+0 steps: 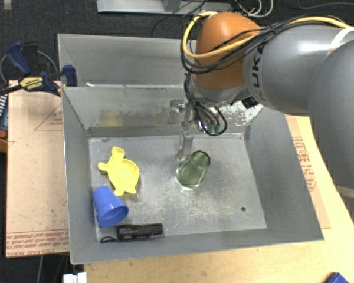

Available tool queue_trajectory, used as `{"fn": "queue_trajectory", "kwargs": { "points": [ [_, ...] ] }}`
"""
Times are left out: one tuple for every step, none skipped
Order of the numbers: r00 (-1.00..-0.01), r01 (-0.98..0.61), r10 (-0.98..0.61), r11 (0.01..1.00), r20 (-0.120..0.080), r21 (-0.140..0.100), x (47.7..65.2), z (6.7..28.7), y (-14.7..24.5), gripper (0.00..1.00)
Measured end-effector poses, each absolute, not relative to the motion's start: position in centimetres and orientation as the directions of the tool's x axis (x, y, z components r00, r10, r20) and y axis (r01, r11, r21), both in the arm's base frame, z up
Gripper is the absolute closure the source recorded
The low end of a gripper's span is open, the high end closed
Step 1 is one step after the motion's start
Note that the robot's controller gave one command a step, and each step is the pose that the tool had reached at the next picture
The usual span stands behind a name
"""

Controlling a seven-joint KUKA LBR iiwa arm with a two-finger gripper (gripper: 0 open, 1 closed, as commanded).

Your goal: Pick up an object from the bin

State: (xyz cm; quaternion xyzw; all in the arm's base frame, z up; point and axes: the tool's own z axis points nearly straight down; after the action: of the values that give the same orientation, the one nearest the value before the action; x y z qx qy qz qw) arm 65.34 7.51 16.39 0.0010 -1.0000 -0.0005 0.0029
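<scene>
Gripper: the gripper [183,153] hangs low over the middle of the grey metal bin [265,175]; how wide it stands I cannot tell.
Under it: a clear greenish plastic cup [193,171] on its side, rim at the gripper's tip.
Left side: a yellow flat plastic toy [121,171], with a blue plastic cup [108,207] just beside it.
Front edge: a black pen-shaped bar [139,232].
Open room: bare floor from the clear cup to the right wall.

The arm [307,58], cut off at the right edge, and its orange cover [224,40] hide the bin's [165,240] far right corner.
</scene>
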Motion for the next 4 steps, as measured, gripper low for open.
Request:
{"fn": "queue_trajectory", "kwargs": {
  "points": [
    [-1.000,0.000,0.000,1.000,-0.002,0.002,65.5,16.9,7.5,0.00],
    [-0.964,-0.268,-0.268,0.964,0.002,0.003,63.7,13.0,17.1,0.00],
    [-0.760,-0.649,-0.649,0.760,-0.006,0.001,61.8,13.6,22.1,0.00],
    [-0.594,-0.805,-0.805,0.594,0.000,0.005,61.5,9.8,20.2,0.00]
  ]
}}
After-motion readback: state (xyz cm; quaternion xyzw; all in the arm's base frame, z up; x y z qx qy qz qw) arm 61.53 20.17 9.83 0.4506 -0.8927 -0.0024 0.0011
